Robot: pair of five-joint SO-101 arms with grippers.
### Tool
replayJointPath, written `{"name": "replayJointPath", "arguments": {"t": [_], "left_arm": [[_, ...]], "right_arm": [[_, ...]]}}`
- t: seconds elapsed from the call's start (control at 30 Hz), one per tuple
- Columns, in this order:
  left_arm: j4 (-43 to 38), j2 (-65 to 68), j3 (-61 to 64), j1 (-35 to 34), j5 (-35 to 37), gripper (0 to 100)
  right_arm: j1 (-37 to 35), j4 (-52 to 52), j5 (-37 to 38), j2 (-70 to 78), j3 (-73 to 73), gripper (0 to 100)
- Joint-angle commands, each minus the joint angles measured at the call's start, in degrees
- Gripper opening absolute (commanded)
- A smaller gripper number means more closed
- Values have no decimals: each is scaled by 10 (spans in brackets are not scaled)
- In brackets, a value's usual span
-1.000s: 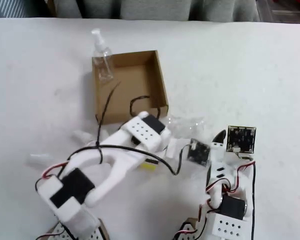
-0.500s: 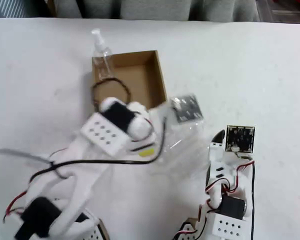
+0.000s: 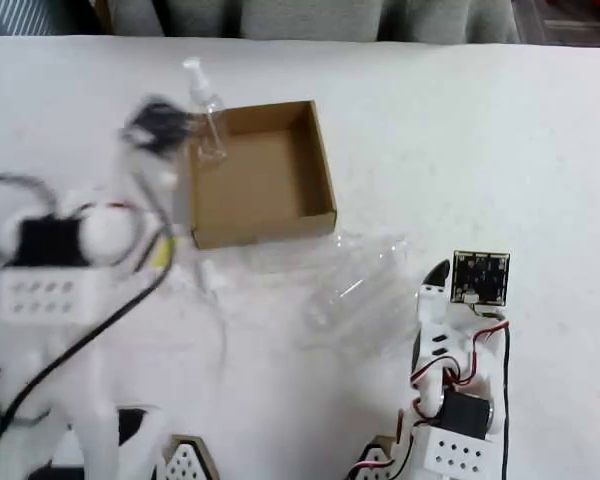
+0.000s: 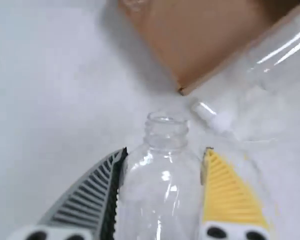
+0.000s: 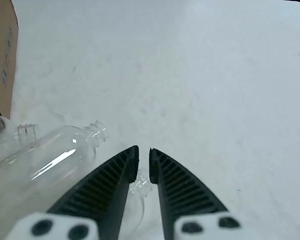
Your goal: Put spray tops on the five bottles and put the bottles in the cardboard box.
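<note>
The left claw (image 4: 165,150) is closed on a capless bottle (image 4: 162,195), gripping its body just below the neck, near a corner of the cardboard box (image 3: 318,170). The right claw (image 5: 144,151) is almost fully closed and holds nothing. Loose bottles (image 3: 365,285) lie on the bench (image 3: 480,130) between the box and the right claw.

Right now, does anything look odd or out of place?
Yes. The bottle in the left gripper has no spray top, its neck open, close to the box corner. More topless bottles lie on their sides beside the box.
</note>
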Motion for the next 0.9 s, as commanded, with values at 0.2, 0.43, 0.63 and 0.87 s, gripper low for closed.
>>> {"name": "replayJointPath", "arguments": {"t": [0.2,0.43,0.63,0.87], "left_arm": [[-98,-130,62,-415,-101,82],[-227,-18,69,-551,-118,80],[-236,155,-58,-618,-8,80],[-233,359,-242,-655,99,80]], "right_arm": [[-209,0,83,-6,-53,17],[-479,-6,87,-5,-93,17],[-618,-69,88,21,-96,18],[-666,-189,83,286,-196,18]]}}
